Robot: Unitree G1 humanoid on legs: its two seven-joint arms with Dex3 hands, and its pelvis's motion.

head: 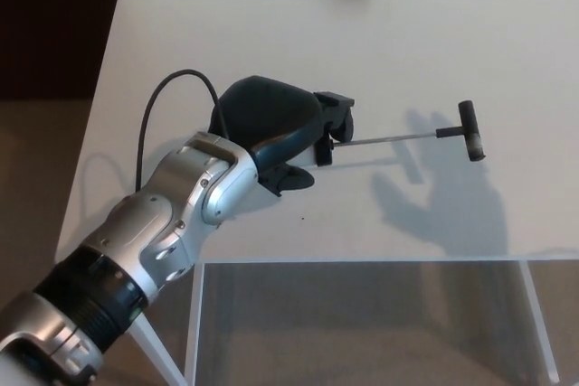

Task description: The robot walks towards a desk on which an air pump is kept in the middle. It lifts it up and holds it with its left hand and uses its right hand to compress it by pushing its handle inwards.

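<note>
While its thin metal rod juts out to a black T-handle (469, 130), the air pump (336, 128) sits gripped in the glossy black left hand (276, 124). Fingers wrap its body above the matte white desk (271, 33).

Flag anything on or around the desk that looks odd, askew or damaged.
Nothing looks damaged or spilled. The left hand holds the air pump above the desk, its rod fully extended with the T-handle out to the right. A hand-shaped shadow lies on the desk, though the right hand itself is out of view.
</note>
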